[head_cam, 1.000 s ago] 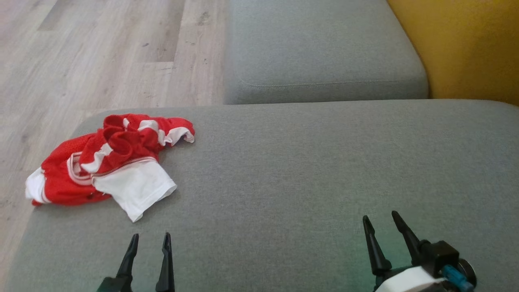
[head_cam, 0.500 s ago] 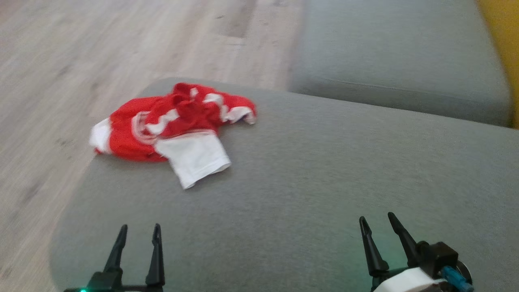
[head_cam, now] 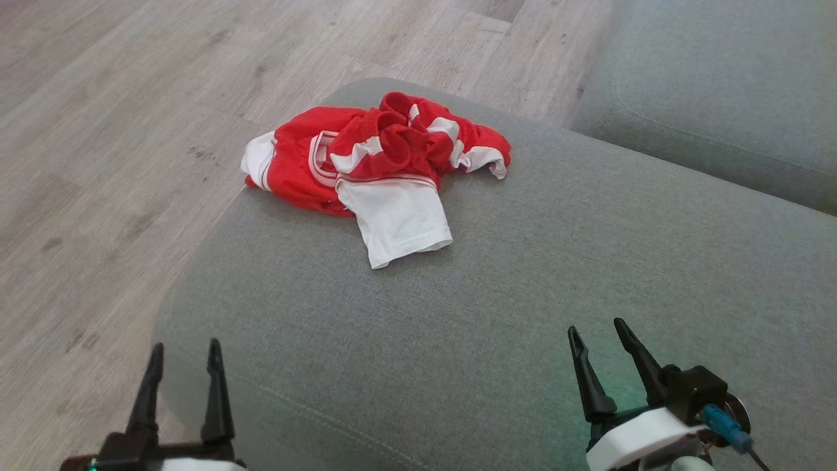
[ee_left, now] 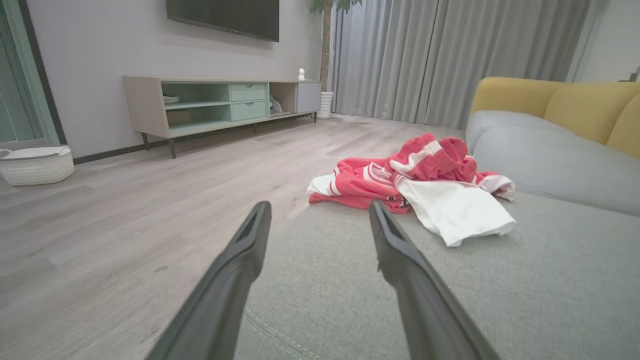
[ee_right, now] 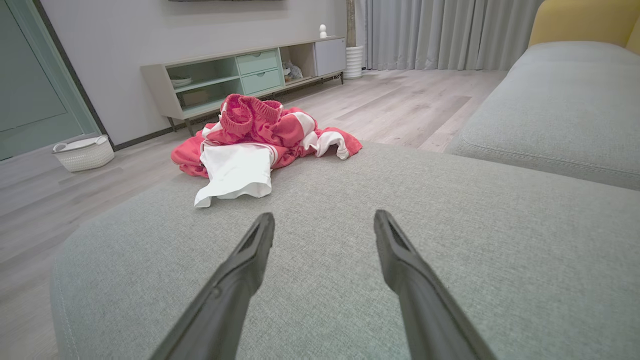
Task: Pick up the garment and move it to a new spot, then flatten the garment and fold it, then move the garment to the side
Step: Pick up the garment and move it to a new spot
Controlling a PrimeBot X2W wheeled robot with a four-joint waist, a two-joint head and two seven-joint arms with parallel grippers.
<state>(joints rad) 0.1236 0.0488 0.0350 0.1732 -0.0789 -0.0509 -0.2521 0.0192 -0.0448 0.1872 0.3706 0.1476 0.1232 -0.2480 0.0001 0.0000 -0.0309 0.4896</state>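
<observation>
Garment (head_cam: 376,176) first: red with white panels and stripes, crumpled into a loose heap on the grey sofa seat (head_cam: 523,281). It sits at the seat's far left corner, its left end reaching the edge where the cushion drops to the pale wooden floor (head_cam: 98,131). One white panel spreads flat out of the heap toward the robot, and the red bunched part rises highest at the middle.

Down at the near edge of the seat the left pincer (head_cam: 185,343) hangs over the front left corner, its two dark fingers standing apart with nothing between them. The garment lies ahead of it and off to its right, well apart from the tips. In the left wrist view the heap shows beyond the fingertips, mostly to the right of the right-hand finger.

Over the front right part of the seat the right pincer (head_cam: 596,325) is likewise spread and empty, with bare grey fabric under it. From there the garment is ahead and to the left, well apart, across a wide stretch of cushion. In the right wrist view it shows up beyond and left of the left-hand finger.

Past the seat a second grey cushion (head_cam: 719,98) adjoins it on the right. A long low cabinet (ee_left: 200,105) stands against the far wall, with a white basket (ee_left: 35,165) on the floor to its left.
</observation>
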